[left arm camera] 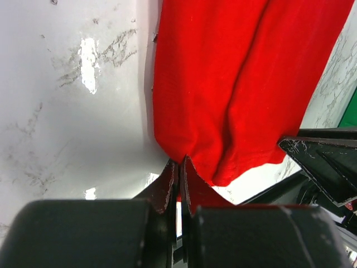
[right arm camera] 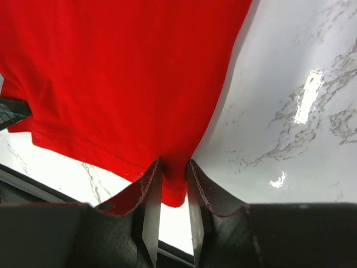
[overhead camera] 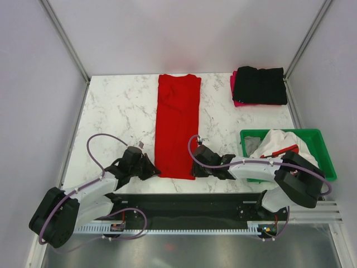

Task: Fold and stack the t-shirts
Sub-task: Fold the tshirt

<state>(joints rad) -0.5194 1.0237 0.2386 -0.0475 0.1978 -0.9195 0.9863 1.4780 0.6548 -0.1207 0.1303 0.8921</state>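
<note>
The red t-shirt lies as a long narrow strip down the middle of the marble table, collar end far, hem end near. My left gripper is at its near left corner, and in the left wrist view the gripper is shut on the edge of the red cloth. My right gripper is at the near right corner. In the right wrist view the gripper is part open around a fold of the red cloth. A folded black t-shirt lies on a magenta one at the back right.
A green crate stands at the right and holds a crumpled white t-shirt with red print. The table's near edge and a black rail run just in front of both grippers. White walls enclose the table.
</note>
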